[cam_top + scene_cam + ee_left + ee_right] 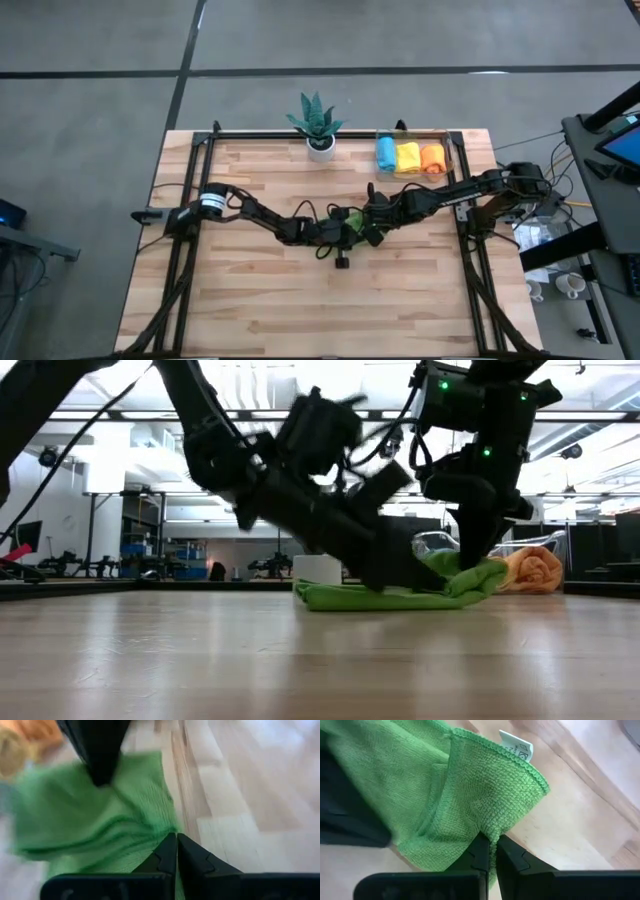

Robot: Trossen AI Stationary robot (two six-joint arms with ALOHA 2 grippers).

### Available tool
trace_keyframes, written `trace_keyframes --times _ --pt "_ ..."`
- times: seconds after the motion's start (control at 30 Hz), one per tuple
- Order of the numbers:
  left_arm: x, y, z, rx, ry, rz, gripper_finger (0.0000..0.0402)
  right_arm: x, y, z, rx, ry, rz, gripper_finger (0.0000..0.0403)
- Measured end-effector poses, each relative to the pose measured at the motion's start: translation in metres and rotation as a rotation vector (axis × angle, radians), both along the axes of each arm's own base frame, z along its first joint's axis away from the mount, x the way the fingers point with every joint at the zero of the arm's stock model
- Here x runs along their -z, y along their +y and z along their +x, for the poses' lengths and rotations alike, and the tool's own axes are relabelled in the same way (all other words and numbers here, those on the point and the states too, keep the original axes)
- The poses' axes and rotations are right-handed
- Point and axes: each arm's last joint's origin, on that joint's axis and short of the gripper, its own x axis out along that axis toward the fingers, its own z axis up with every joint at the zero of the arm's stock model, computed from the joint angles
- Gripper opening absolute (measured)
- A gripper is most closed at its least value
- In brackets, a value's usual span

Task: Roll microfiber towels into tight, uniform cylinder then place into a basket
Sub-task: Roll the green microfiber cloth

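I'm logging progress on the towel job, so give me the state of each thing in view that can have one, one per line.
green towel: on the table, partly folded, not yet rolled, pinched by both grippers.
left gripper: shut on the green towel's edge.
right gripper: shut on the green towel.
basket: at the table's far edge, upright, holding three rolls.
blue, yellow and orange towels: rolled, side by side in the basket.
potted plant: upright, untouched.

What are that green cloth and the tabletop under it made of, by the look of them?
Green towel: soft knitted fabric, probably microfiber; fine looped weave, stitched hem, white care tag. It drapes in folds.

Table: light wood planks, probably butcher-block; visible grain and seams, with a slight sheen in the low view.
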Motion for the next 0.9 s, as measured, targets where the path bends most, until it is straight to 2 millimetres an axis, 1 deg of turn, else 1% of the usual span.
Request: trace_keyframes --times 0.13,0.23,0.37,0.43,0.7,0.8,0.9 --pt "-0.021 0.000 -0.006 -0.010 -0.049 0.019 0.0000 0.001 -0.001 -0.004 0.001 0.040 -0.006 0.0009" --pt "-0.025 0.002 -0.007 -0.035 -0.059 0.027 0.0000 0.002 -0.001 -0.007 0.000 0.074 -0.008 0.0009" --pt "-0.017 0.006 -0.008 -0.054 -0.035 0.034 0.0000 0.002 -0.001 -0.012 0.009 0.125 -0.010 0.0009" --pt "-0.008 0.006 -0.008 -0.057 -0.020 0.037 0.0000 0.002 -0.001 -0.014 0.015 0.145 -0.010 0.0009" --pt "0.012 0.006 -0.007 -0.075 0.005 -0.007 0.0000 0.001 -0.004 -0.016 0.036 0.170 -0.008 0.0009" --pt "0.011 0.006 -0.006 -0.076 -0.005 -0.009 0.0000 -0.002 -0.007 -0.014 0.045 0.202 -0.012 0.0009" --pt "0.011 0.007 -0.006 -0.077 -0.008 -0.009 0.0000 -0.001 -0.008 -0.010 0.035 0.268 -0.039 0.0009"
